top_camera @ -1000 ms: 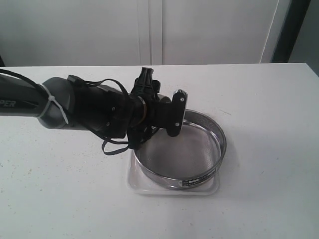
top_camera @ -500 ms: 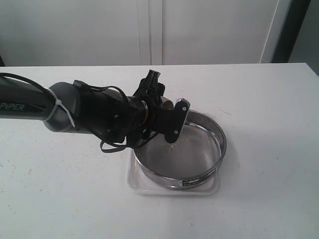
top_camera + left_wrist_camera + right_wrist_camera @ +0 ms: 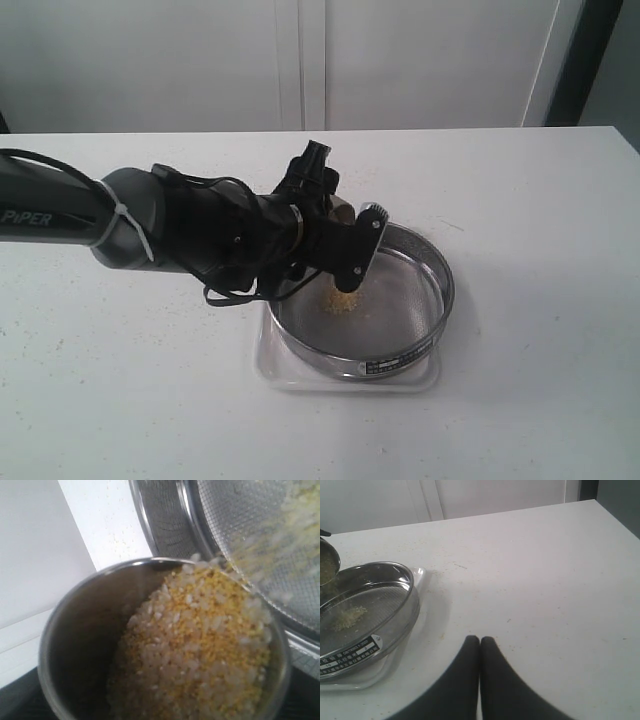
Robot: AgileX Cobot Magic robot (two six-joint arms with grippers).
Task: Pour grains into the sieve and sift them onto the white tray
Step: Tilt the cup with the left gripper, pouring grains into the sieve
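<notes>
A small heap of grains (image 3: 340,301) lies on the mesh of the sieve (image 3: 442,285), which sits in the white tray (image 3: 272,372). The left gripper (image 3: 345,240) is clamped on a steel cup (image 3: 55,645) tipped over the sieve's left rim, and grains are spilling from it. Half a second ago the mesh was bare. The right gripper (image 3: 480,645), its fingers together, is above open tabletop (image 3: 540,200) to the right of the sieve.

The exterior view looks down at an angle across the white counter (image 3: 540,380) toward a pale wall (image 3: 420,60), holding the whole round steel mesh-bottomed sieve (image 3: 441,300). The left wrist view sits very close over a small steel cup (image 3: 82,630) of yellow and whitish grains (image 3: 200,650), sieve mesh blurred beyond. The right wrist view looks low over its black jaws, seemingly from one side; all three share the sieve.
</notes>
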